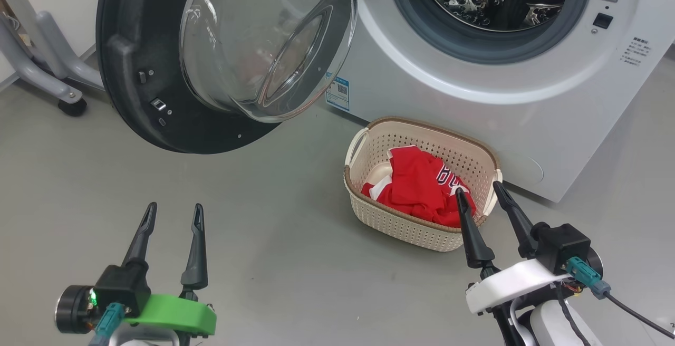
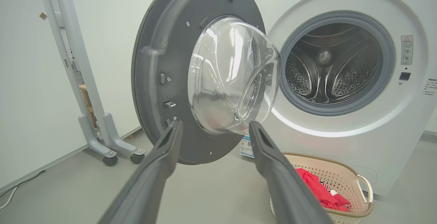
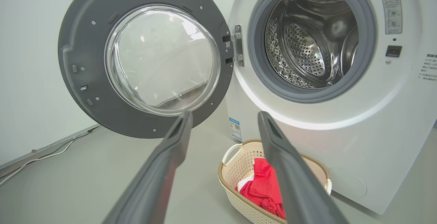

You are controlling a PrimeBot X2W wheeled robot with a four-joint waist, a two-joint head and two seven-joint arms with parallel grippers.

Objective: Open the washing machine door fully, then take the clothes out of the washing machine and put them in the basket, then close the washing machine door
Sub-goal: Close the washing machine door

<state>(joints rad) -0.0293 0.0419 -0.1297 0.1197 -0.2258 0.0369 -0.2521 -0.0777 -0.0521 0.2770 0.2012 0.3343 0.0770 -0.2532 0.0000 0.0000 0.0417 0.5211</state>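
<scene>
Smooth grey floor (image 1: 274, 240), plain white wall (image 2: 30, 91), grey wheeled stand (image 2: 106, 142) by wall, white cable (image 3: 34, 160) along skirting.

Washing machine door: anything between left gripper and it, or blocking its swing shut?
Nothing visible. Only grey floor between the left gripper and the black-rimmed round glass door; the cream perforated basket seems below its swing.
</scene>
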